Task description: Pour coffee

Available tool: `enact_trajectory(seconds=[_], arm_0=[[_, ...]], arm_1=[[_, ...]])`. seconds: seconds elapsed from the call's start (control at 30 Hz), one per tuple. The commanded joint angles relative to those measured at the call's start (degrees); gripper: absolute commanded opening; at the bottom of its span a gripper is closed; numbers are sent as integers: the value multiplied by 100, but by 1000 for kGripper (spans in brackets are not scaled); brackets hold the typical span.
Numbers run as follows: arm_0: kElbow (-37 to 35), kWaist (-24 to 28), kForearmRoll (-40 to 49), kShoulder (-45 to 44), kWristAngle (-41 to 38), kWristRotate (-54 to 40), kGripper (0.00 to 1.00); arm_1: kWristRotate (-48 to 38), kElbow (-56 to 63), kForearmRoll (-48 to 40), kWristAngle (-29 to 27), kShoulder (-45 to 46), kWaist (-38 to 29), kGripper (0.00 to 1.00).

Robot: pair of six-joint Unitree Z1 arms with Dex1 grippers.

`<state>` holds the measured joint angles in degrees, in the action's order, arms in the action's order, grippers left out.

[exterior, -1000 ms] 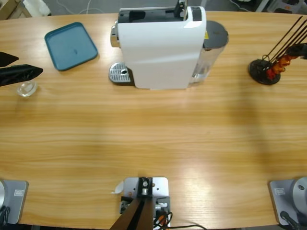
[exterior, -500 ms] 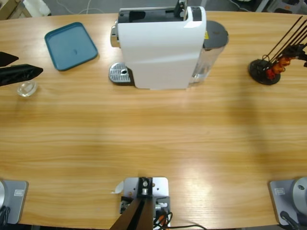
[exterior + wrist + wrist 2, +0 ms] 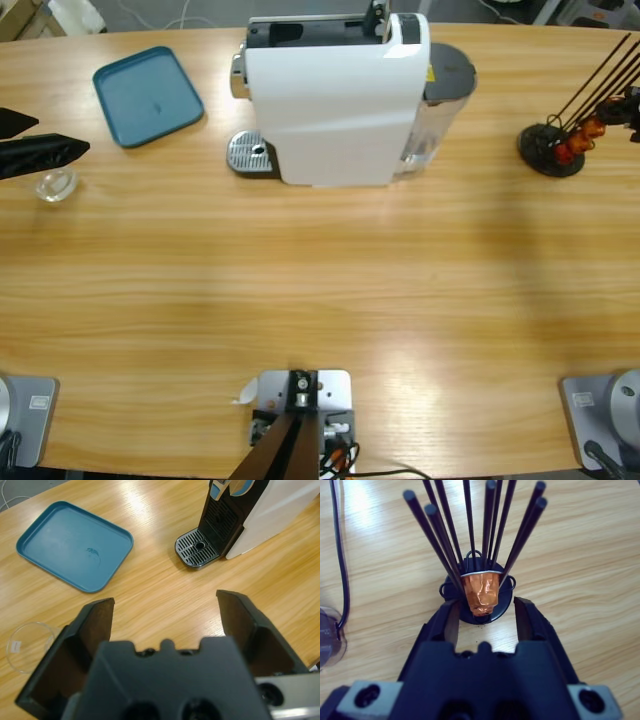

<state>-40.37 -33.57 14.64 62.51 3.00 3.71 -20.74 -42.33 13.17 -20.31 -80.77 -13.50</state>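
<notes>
I see even, bright overhead light on the counter [image 3: 320, 280], with a soft pale sheen below the coffee machine [image 3: 335, 95]. Glare streaks the wood beyond the left end effector [image 3: 162, 605]. Its black body, nearest my lens, looks soft.

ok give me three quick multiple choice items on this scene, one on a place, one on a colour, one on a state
1. Where is the small clear drinking glass?
A. on the tray
B. on the bare table near the left tool
C. under the spout

2. What colour is the flat rounded plastic tray?
A. teal blue
B. red
C. white

3. How does the right tool stand at the shiny orange capsule in the black wire rack?
A. shut on it
B. open, jaws either side
C. far off

Answers: B, the glass sits on wood beside the left tool, off the tray. A, the tray is teal. B, the right wrist view shows gaps between jaws and capsule.
</notes>
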Motion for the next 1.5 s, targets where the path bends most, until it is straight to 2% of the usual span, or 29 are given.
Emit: enact_trajectory(seconds=[0.03, 0.23, 0.33, 0.5, 0.93, 1.23, 1.5], arm_0=[[223, -27, -57, 50, 69, 42, 881], [232, -36, -57, 49, 66, 42, 881], [232, -36, -57, 50, 60, 42, 881], [232, -44, -57, 50, 60, 42, 881], [232, -44, -66, 82, 51, 42, 881], [232, -44, -92, 112, 43, 42, 881], [232, -44, -101, 147, 25, 42, 881]], arm_1=[[77, 34, -88, 62, -246, 115, 457], [84, 23, -113, 60, -264, 164, 448], [88, 23, -113, 74, -248, 174, 331], [105, 23, -113, 106, -278, 181, 9], [169, 30, -122, 106, -324, 181, 0], [362, 30, -134, 108, 255, 164, 0], [631, -567, 588, 97, 659, 164, 0]])
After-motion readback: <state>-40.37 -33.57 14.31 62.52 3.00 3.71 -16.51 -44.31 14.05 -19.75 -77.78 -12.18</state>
